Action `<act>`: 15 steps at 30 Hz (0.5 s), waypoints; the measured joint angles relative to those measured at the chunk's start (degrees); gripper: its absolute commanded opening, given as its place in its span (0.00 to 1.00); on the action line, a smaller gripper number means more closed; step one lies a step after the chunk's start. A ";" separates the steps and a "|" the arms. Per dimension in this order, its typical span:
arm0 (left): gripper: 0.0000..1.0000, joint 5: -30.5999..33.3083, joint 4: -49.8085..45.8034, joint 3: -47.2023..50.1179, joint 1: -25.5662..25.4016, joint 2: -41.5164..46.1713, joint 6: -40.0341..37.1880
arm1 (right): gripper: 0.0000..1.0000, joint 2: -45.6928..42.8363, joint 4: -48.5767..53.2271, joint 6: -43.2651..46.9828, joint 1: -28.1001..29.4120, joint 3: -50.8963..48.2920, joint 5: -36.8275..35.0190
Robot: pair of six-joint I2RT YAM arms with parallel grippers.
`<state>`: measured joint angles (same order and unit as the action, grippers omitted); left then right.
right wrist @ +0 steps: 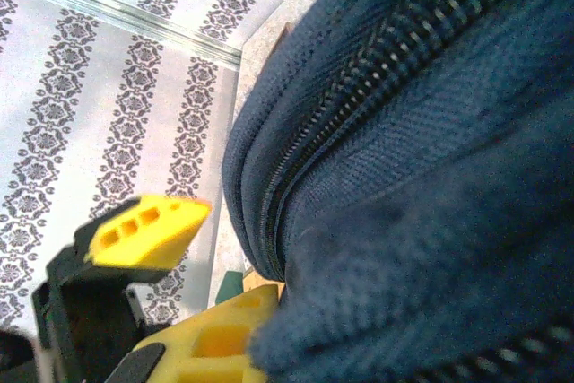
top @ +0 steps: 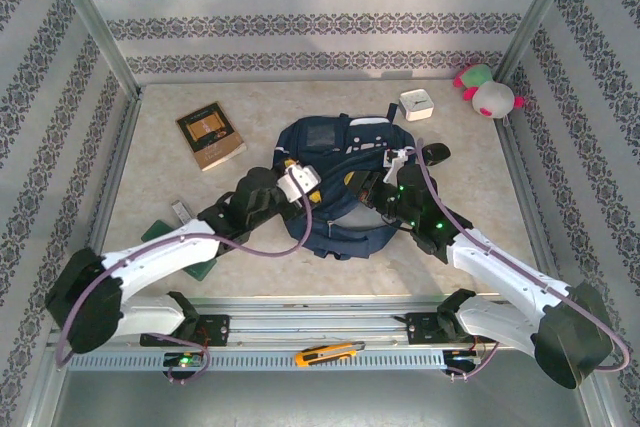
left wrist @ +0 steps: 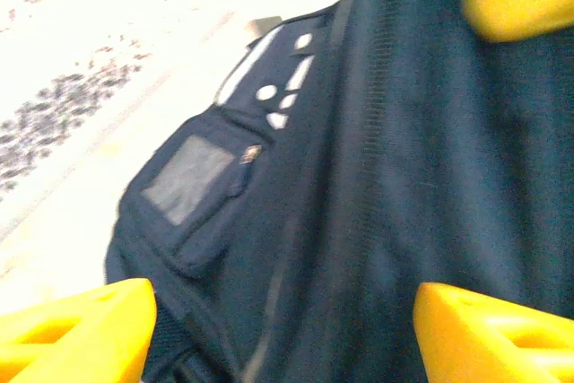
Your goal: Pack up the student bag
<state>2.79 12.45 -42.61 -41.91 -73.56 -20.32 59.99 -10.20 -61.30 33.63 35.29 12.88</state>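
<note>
Left fingers (left wrist: 72, 334) sat wide open, right fingers (right wrist: 148, 232) half open, nothing held, so a shallow pinch on the student bag (top: 330, 147) might've slipped.

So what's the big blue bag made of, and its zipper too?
The student bag looks like woven synthetic cloth, maybe nylon or polyester, matte navy: the right wrist view shows its fine grid of threads. Its zipper has small dark teeth with pale glints; plastic or coated metal, I can't tell which.
</note>
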 measured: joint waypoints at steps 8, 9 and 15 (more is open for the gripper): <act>0.68 1.27 -4.42 -1.16 -0.02 0.22 10.27 | 0.00 1.46 0.02 0.00 -0.13 0.00 1.09; 0.67 0.11 -5.51 -1.18 -0.04 1.60 12.74 | 0.00 1.46 0.00 0.00 -0.13 0.00 1.09; 0.63 -4.76 -13.35 -1.62 -1.86 11.23 32.37 | 0.00 1.57 -0.17 -1.36 0.02 0.02 -0.42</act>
<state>-1.98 -0.91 -44.23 -43.77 -62.33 12.05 61.56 -10.37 -62.65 33.65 35.31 12.47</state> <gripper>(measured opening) 0.632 0.078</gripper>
